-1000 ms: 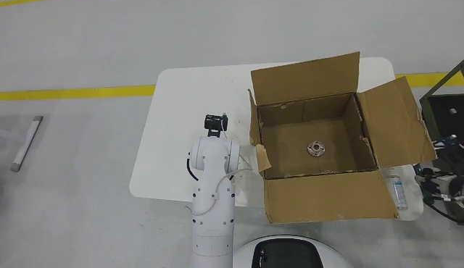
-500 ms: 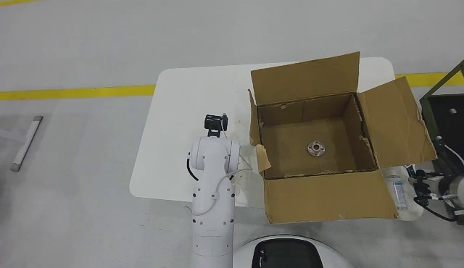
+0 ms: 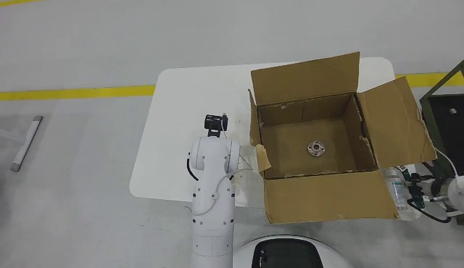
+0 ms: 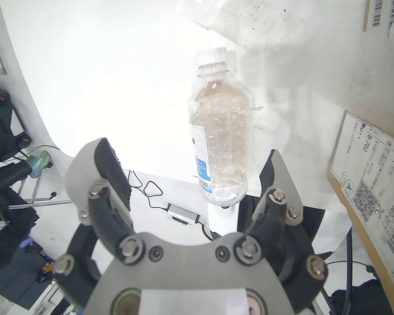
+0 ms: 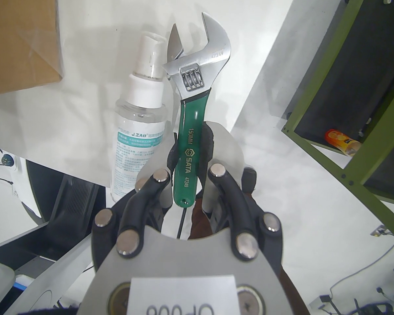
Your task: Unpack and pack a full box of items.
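Wrench secured, operator: your right claw [image 5: 190,152] pinched the green-handled steel adjustable wrench [image 5: 197,67] by its handle, head pointing away from the claw. Just beside it, a clear spray bottle with a white nozzle [image 5: 138,126] lay on the white table [image 5: 95,76]. Your left claw [image 4: 187,162] stood spread wide, gripping nothing. A clear plastic water bottle [image 4: 220,132] lay ahead of its fingers, cap pointing away. Between your claws sat the brown cardboard box [image 3: 319,87], flaps out, with one small round metal part [image 3: 315,149] inside.
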